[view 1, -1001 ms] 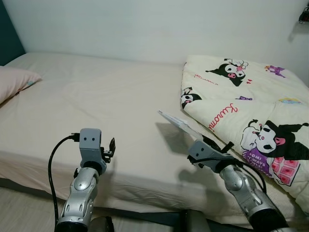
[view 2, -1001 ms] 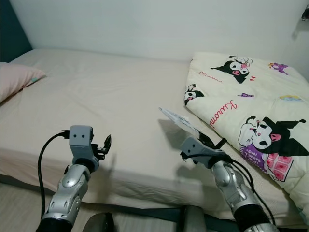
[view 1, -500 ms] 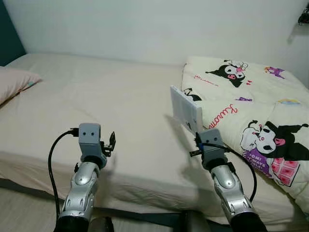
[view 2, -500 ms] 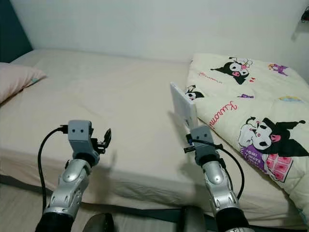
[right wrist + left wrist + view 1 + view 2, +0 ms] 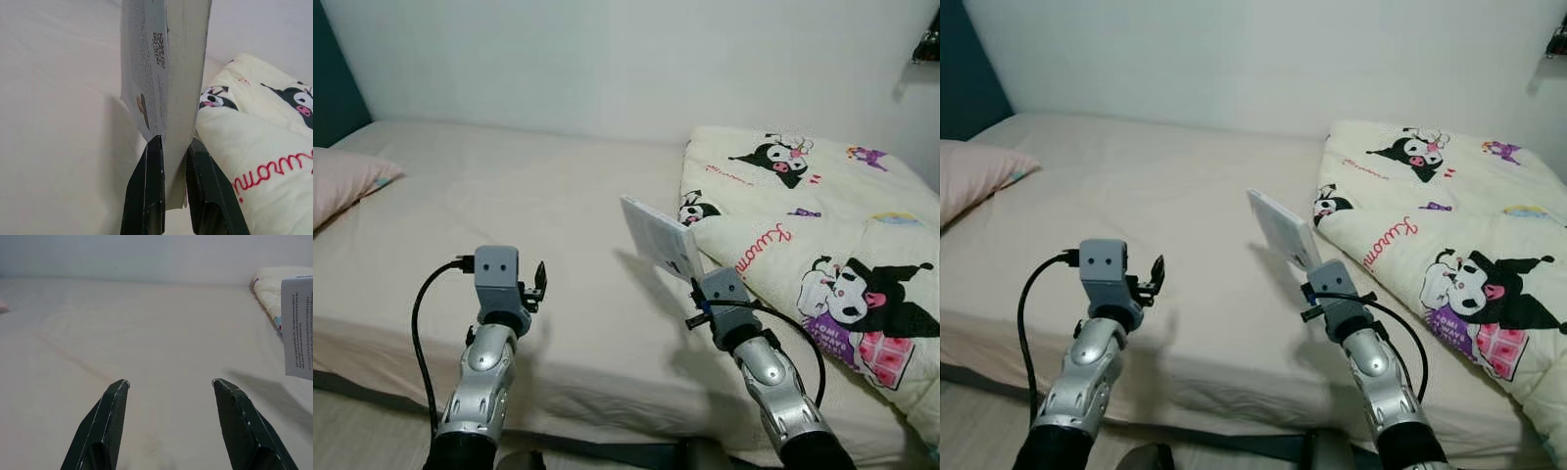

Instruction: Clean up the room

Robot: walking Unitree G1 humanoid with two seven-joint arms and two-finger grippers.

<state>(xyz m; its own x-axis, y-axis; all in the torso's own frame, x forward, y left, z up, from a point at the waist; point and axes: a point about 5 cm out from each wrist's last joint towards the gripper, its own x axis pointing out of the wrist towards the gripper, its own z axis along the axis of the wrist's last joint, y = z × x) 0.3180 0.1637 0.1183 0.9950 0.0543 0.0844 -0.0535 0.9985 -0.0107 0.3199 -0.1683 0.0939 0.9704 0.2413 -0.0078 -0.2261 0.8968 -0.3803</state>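
Observation:
My right gripper (image 5: 170,147) is shut on a thin white book (image 5: 658,238) with small print and a QR code on its cover (image 5: 146,68). It holds the book upright and tilted above the bed (image 5: 538,225), beside the folded cartoon-print quilt (image 5: 822,225). My left gripper (image 5: 168,384) is open and hovers over the bare cream sheet at the bed's front left, with nothing between its fingers (image 5: 539,279).
A pink pillow (image 5: 342,181) lies at the bed's far left. The quilt covers the bed's right side. A white wall (image 5: 607,59) runs behind the bed, and the bed's front edge (image 5: 597,397) is just before me.
The right gripper has swung the book from lying flat and low to standing upright, then tilted it left. The camera has shifted a little. The left arm rose a little.

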